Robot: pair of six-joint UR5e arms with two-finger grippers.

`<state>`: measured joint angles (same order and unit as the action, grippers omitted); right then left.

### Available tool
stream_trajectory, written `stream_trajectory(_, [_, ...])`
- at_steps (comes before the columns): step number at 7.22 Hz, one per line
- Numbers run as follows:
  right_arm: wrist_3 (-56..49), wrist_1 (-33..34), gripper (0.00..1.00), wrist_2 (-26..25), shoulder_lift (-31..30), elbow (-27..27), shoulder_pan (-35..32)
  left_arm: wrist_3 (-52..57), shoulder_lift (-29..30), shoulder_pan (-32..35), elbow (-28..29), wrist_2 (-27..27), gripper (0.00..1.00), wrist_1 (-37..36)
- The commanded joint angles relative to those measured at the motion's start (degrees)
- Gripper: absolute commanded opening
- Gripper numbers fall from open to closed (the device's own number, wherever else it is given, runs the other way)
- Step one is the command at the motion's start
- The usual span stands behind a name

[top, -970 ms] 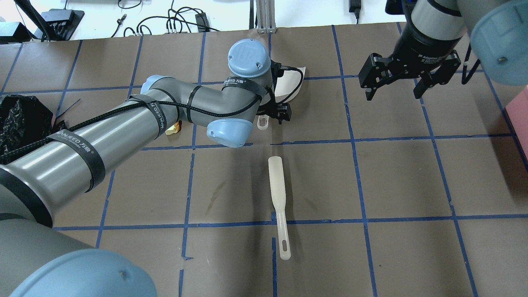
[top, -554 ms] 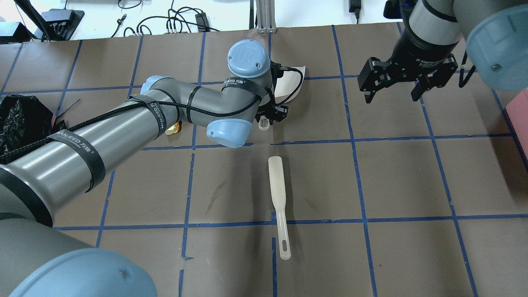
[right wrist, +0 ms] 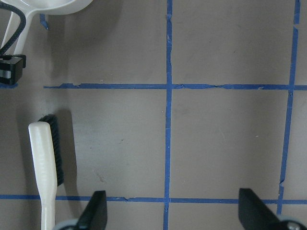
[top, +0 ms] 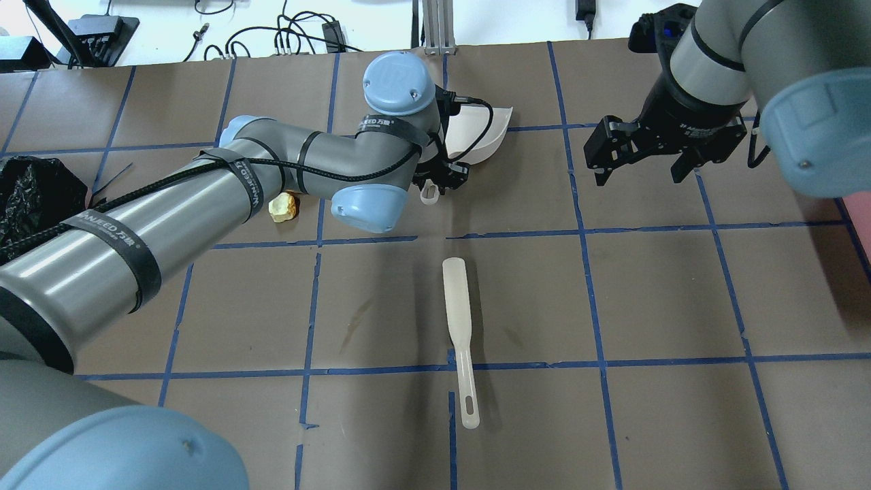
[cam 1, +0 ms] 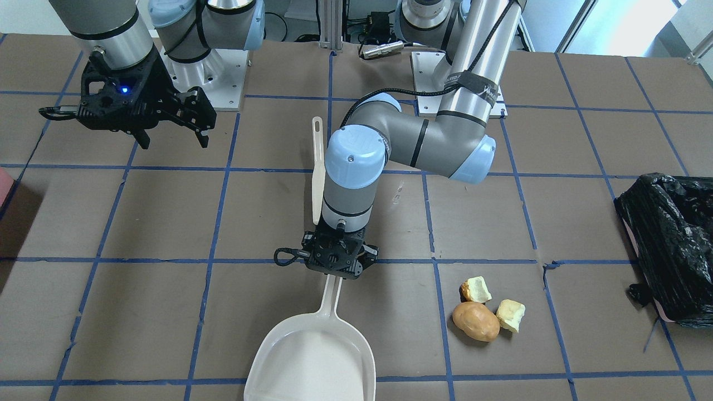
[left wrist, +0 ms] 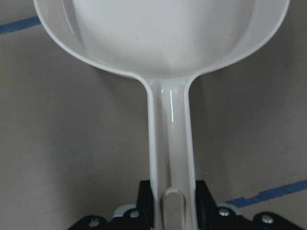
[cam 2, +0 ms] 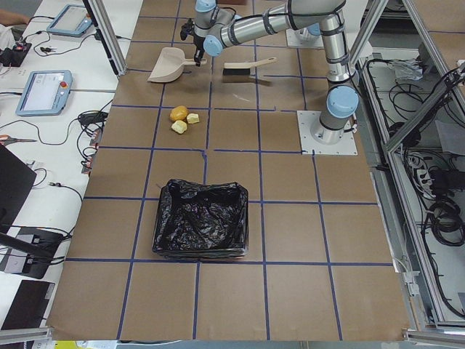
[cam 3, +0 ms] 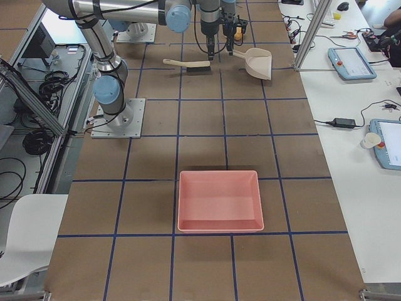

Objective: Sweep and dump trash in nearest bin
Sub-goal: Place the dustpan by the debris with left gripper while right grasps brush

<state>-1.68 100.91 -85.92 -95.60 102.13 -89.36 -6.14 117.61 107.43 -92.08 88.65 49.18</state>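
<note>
My left gripper (cam 1: 337,263) is shut on the handle of a cream dustpan (cam 1: 309,356), seen close in the left wrist view (left wrist: 170,143). The trash lies to the pan's side: a brown bun (cam 1: 475,321) and two pale chunks (cam 1: 475,288) (cam 1: 511,315). One chunk (top: 283,206) shows beside my left arm in the overhead view. The bin with the black bag (cam 1: 668,245) stands at the table's edge beyond the trash. A cream brush (top: 459,327) lies free on the table. My right gripper (top: 639,178) is open and empty above the table.
A pink tray with no bag (cam 3: 219,200) sits at the table's end on my right side, its edge also showing in the overhead view (top: 859,218). Blue tape lines grid the brown table. Cables and screens lie beyond the far edge.
My left gripper has closed on the dustpan handle and shifted the pan slightly away from me. My right gripper has moved a little nearer to me and inward, still open.
</note>
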Motion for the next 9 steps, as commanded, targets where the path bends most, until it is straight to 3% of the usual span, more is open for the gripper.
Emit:
stream_trajectory(1, [0.62, 2.27, 1.00, 0.58, -2.83, 5.17, -2.11, 1.65, -3.69, -4.04, 1.28, -0.15, 0.17, 6.06])
stream_trajectory(3, [0.63, 2.10, 1.00, 0.67, -1.97, 7.03, -7.03, 9.06, -8.25, -6.78, 5.84, -0.06, 0.13, 15.56])
stream_trajectory(5, [-0.42, 1.75, 1.00, 0.49, -2.13, 7.03, -8.54, 17.17, -11.86, -12.91, 6.04, 0.20, 0.11, 22.50])
stream_trajectory(7, [0.27, 2.19, 0.97, 0.67, -2.05, 7.82, -11.34, 31.05, -16.52, -17.85, 4.38, 5.19, 0.11, 25.96])
stream_trajectory(9, [5.25, 7.68, 1.00, -0.56, -2.05, 13.07, -16.78, 40.64, -20.73, -18.92, 4.19, 8.09, 0.11, 30.69])
